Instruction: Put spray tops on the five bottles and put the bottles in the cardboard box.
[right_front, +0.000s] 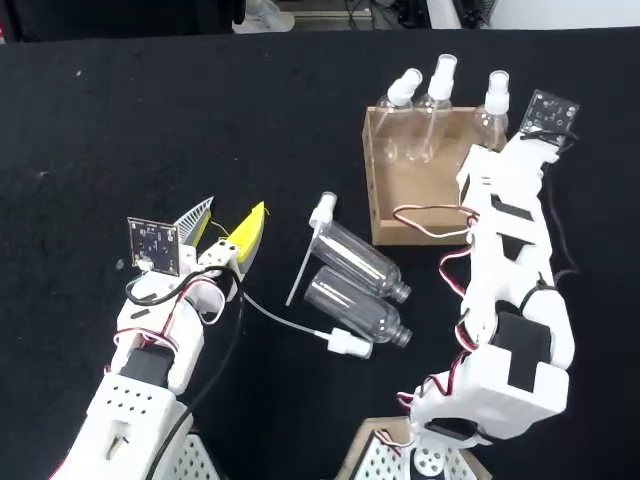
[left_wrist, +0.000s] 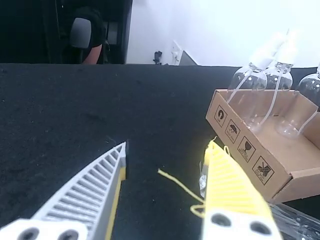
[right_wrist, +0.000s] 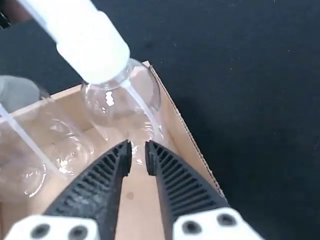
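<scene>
High view puts the job at three of five: three capped bottles (right_front: 432, 120) stand along the far wall of the cardboard box (right_front: 405, 205), while two uncapped bottles (right_front: 358, 262) lie side by side on the black table (right_front: 150, 120) near the box. One loose spray top (right_front: 322, 211) lies just beside the base of one, and a second spray top (right_front: 350, 344) lies beside the other. The right gripper (right_wrist: 137, 150) hangs over the box by a capped bottle, black fingers almost together and empty. The left gripper (right_front: 235, 207) has its grey and yellow fingers spread wide, holding nothing. The fourth bottle seems due next: one arm should steady a bottle by its body while the other feeds a top's thin tube into the neck
</scene>
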